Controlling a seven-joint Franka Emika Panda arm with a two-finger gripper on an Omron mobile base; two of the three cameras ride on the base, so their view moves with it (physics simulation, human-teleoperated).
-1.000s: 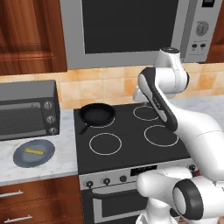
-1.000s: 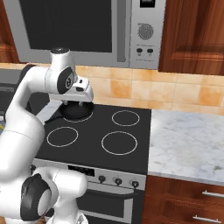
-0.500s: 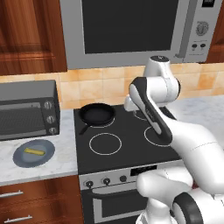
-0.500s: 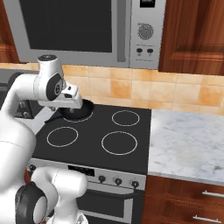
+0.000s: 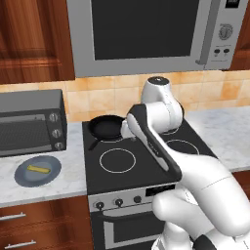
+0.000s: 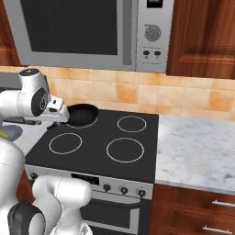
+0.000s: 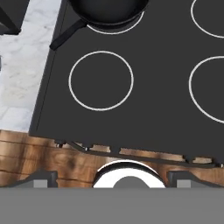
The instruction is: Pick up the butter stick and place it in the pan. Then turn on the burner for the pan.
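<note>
The butter stick (image 5: 38, 169) is a thin yellow bar lying on a blue-grey plate (image 5: 22, 177) on the counter left of the stove. The black pan (image 5: 107, 127) (image 6: 81, 114) (image 7: 107, 11) sits on the rear-left burner (image 7: 114, 30), its handle pointing toward the front left. My gripper (image 7: 111, 178) (image 6: 58, 114) hovers above the front-left part of the cooktop, just in front of the pan and well to the right of the butter stick. Its fingertips (image 7: 43, 178) stand wide apart, open, with nothing between them.
A toaster oven (image 5: 31, 129) stands behind the plate and a microwave (image 5: 146, 34) hangs over the stove. Three other ring burners mark the black cooktop (image 6: 96, 142). Knobs (image 5: 117, 201) line the stove front. Marble counter (image 6: 197, 151) extends to the right.
The arm has swung left across the cooktop, carrying the hand from over the rear burners to just in front of the pan. The pan and butter stick have not moved.
</note>
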